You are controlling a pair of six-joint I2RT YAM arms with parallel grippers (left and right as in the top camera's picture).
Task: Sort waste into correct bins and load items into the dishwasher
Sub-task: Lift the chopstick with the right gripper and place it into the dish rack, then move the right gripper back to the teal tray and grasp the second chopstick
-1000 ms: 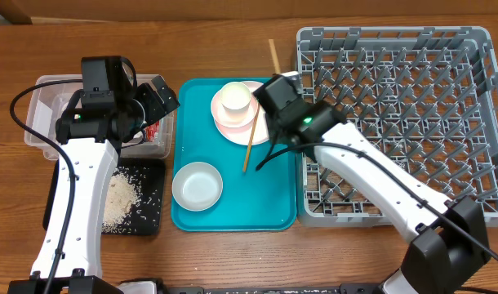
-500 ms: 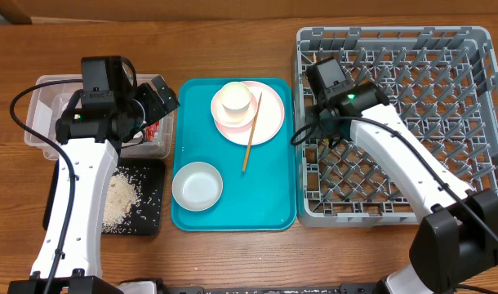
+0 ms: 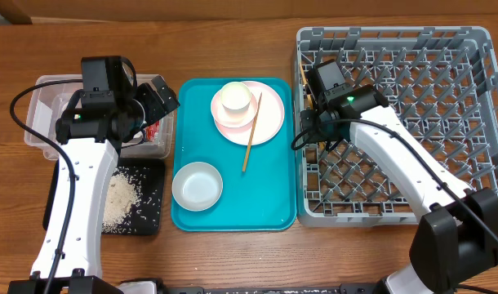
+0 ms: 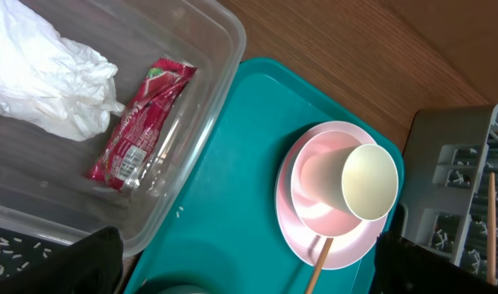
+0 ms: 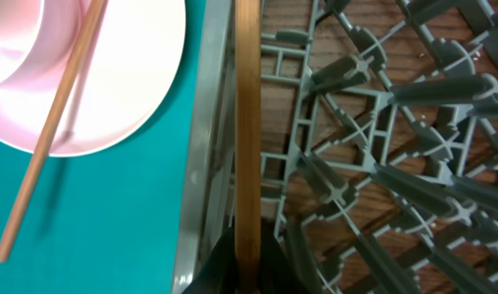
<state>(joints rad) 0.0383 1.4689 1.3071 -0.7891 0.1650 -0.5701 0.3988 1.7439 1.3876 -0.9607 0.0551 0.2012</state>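
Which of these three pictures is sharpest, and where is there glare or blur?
Overhead view: sharpest, evenly lit, shadows faint. Left wrist view: light glints off the clear tub rim; the left tool's fingers at the bottom corners are dark and blurred. Right wrist view: the held chopstick, close to the lens, looks slightly soft; the rack pegs behind are crisper.
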